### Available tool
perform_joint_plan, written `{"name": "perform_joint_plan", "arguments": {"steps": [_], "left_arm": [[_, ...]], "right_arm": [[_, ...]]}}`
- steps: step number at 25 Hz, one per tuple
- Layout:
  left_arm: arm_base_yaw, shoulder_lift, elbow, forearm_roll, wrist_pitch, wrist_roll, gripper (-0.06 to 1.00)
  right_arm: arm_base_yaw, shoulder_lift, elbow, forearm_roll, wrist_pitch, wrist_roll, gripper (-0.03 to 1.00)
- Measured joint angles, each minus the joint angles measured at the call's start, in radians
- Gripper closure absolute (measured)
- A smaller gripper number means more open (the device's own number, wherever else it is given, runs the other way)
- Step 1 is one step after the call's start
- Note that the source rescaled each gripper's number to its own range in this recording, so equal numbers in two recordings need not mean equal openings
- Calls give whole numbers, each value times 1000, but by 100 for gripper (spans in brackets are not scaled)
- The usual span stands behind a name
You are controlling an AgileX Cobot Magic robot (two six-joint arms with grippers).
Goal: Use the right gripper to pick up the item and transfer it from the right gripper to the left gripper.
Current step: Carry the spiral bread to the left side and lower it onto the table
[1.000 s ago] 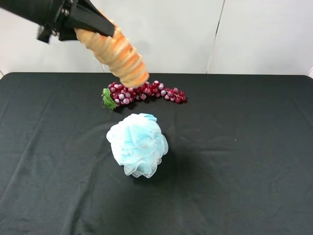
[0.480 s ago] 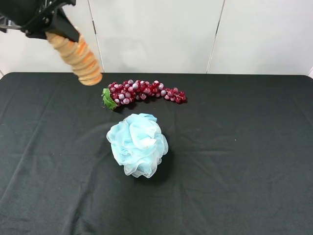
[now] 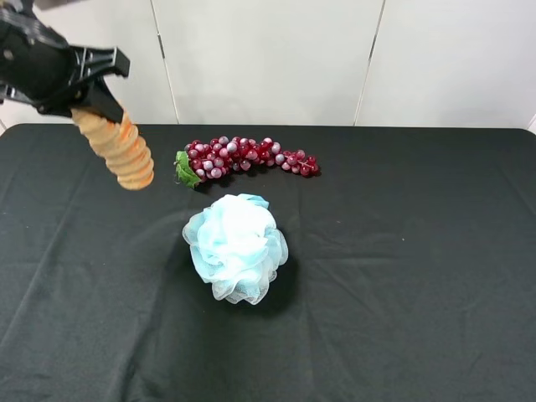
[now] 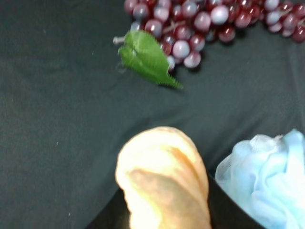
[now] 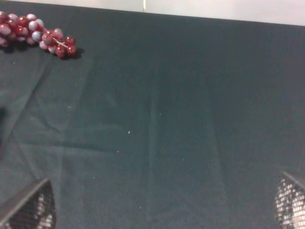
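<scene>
Swung leftward and lower than a second ago, the left end effector (image 3: 94, 99) pinches the upper end of the bread roll (image 3: 117, 151). The roll hangs tilted in the air over the left rear of the black worktop (image 3: 419, 251), left of the grapes (image 3: 247, 157). A blue bath puff (image 3: 236, 247) sits mid-worktop.

Left wrist camera: the roll fills the foreground, clamped between dark fingers above the cloth, with the grapes' green leaf (image 4: 145, 57) beyond and the puff beside it.

Right wrist camera: the right end effector (image 5: 159, 210) stands spread wide over the cloth, holding nothing, well apart from the grapes.
</scene>
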Motion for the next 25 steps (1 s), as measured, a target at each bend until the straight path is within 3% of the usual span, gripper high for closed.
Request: {"name": "perform_joint_plan", "arguments": {"steps": [13,21,25], "left_arm": [[0,38,54,0,-6,100,93],[0,136,54,-124,-45,236,93],[0,164,54,-144,-63,268,93]], "right_arm": [[0,0,0,0,0,0,-3],[0,0,0,0,0,0,-3],[0,0,0,0,0,0,-3]]}}
